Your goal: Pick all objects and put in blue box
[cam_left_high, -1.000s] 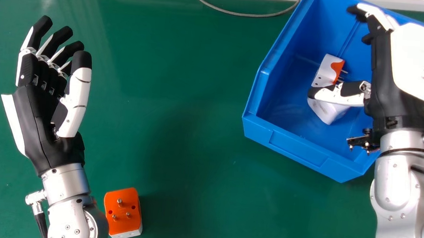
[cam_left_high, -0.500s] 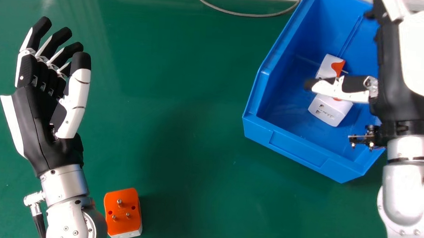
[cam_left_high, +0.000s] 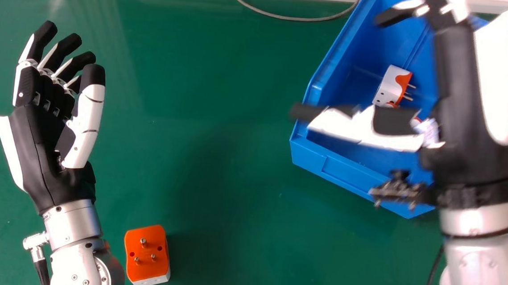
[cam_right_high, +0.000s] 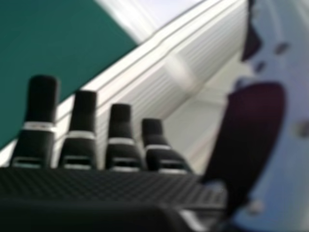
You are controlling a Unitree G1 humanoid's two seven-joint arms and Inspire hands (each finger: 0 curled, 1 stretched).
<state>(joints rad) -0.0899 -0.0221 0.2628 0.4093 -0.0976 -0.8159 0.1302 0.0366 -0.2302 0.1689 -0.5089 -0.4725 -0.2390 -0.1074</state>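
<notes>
Your right robot hand, released and empty, swings inward over the box, freeing you for the plug to its left.

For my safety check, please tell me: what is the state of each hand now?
Left hand: open, empty, above the table.
Right hand: open, empty, over the blue box.

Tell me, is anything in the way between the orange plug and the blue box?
Nothing visible lies on the table between plug and box. But the box's near wall must be cleared, and the right hand hangs over the box, its thumb over the left wall; it may need to shift.
</notes>
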